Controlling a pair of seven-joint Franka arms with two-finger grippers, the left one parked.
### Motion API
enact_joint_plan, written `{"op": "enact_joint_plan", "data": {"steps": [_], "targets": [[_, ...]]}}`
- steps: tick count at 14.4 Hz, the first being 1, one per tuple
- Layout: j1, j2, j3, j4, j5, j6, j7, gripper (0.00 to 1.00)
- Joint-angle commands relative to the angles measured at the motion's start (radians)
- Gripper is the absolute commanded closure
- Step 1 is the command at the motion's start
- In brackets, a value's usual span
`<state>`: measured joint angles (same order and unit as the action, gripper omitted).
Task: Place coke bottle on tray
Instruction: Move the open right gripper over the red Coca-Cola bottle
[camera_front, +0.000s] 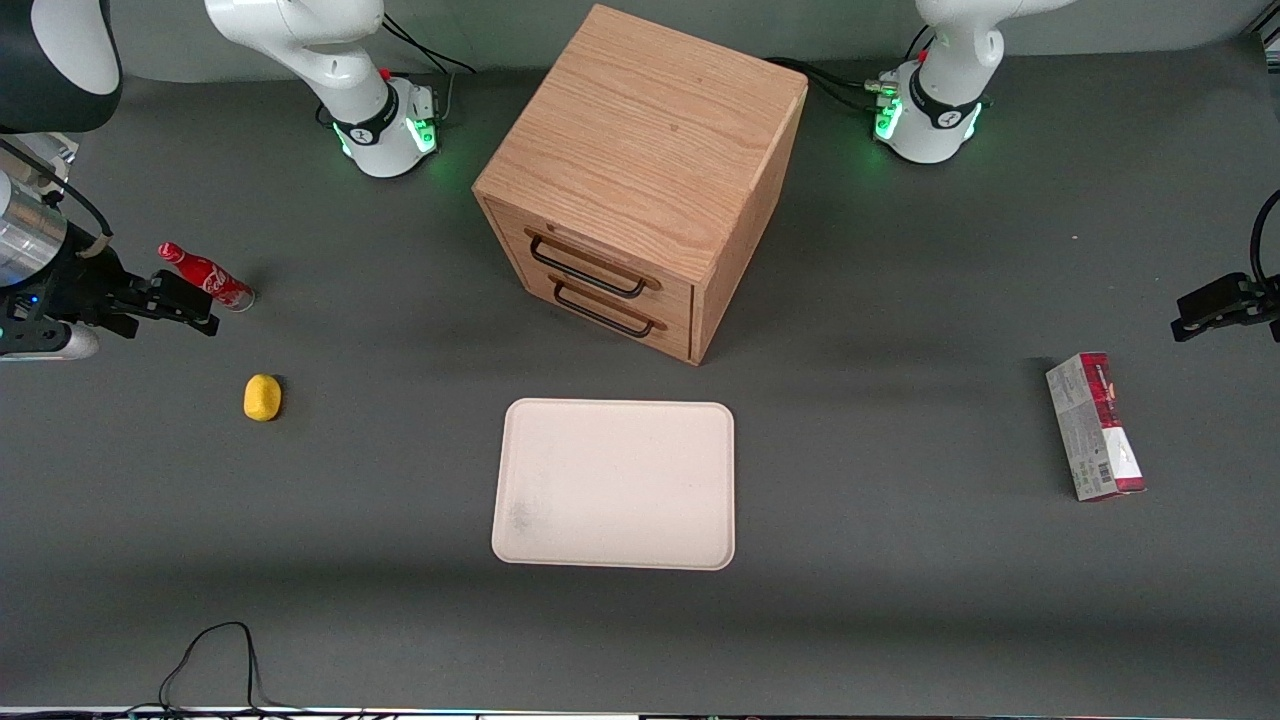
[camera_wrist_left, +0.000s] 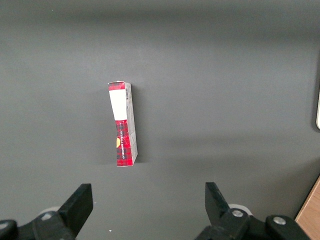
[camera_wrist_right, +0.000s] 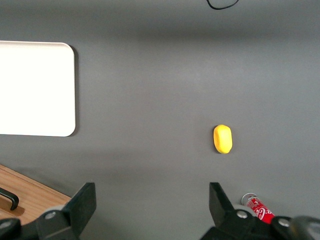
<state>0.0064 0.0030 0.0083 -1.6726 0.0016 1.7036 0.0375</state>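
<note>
Approach is the step in hand: from the front, the gripper (camera_front: 185, 300) hovers beside the small red coke bottle (camera_front: 207, 277) lying on the grey worktop (camera_front: 900, 600), well apart from the flat cream tray (camera_front: 615, 483). Right wrist view: jaws spread, gripping nothing; next they must straddle the bottle.

Even overhead light, soft shadows, sharp focus.

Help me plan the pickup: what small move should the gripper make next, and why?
Probably shift the open gripper sideways over the coke bottle before lowering. The bottle lies on its side on the table, just off one finger rather than between them, and the tray holds nothing yet.
</note>
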Motion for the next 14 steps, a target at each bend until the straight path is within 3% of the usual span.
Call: {"op": "enact_joint_plan", "data": {"steps": [1, 6, 8, 14], "targets": [[-0.020, -0.001, 0.012, 0.024, 0.023, -0.036, 0.013, 0.00], [-0.016, -0.029, -0.086, -0.037, 0.011, -0.120, -0.022, 0.00], [-0.016, -0.095, -0.143, -0.160, -0.069, -0.102, -0.089, 0.00], [-0.014, -0.334, -0.359, -0.591, -0.189, 0.155, -0.321, 0.00]]}}
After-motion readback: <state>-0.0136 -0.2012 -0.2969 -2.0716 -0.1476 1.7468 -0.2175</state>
